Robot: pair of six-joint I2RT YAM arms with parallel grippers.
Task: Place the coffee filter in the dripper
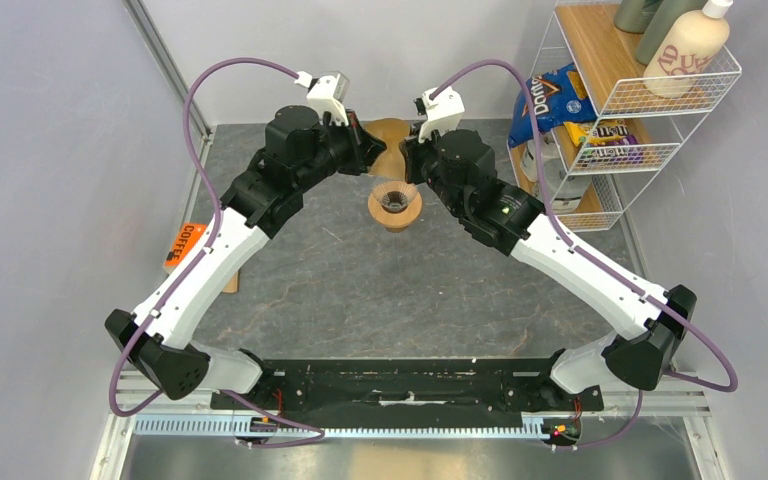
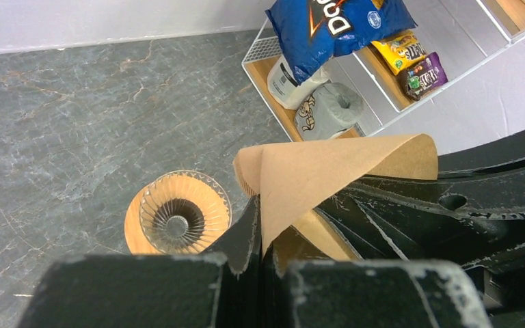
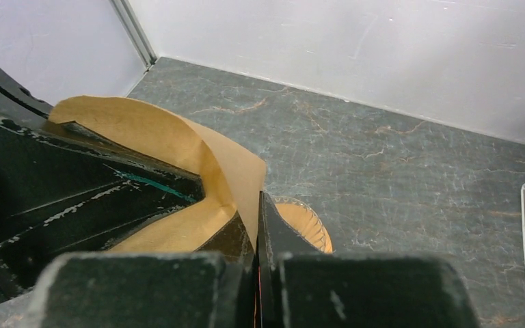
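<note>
Pinching the coffee filter (image 2: 314, 171) by opposite edges with left fingers (image 2: 245, 236) and right fingers (image 3: 271, 229), both clamped tight. Holding it aloft just beyond the dripper (image 2: 198, 198), clear of its rim. Plenty of bare surface (image 1: 360, 290) nearer; wire rack (image 1: 610, 150) crowding the right edge.

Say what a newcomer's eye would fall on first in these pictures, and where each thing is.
The tan filter stands out, pinched between the left tool and the right tool over the far middle of the table. Just nearer the arms' bases sits the empty dripper, and a blue Doritos bag hangs out of the wire rack at the right.
</note>
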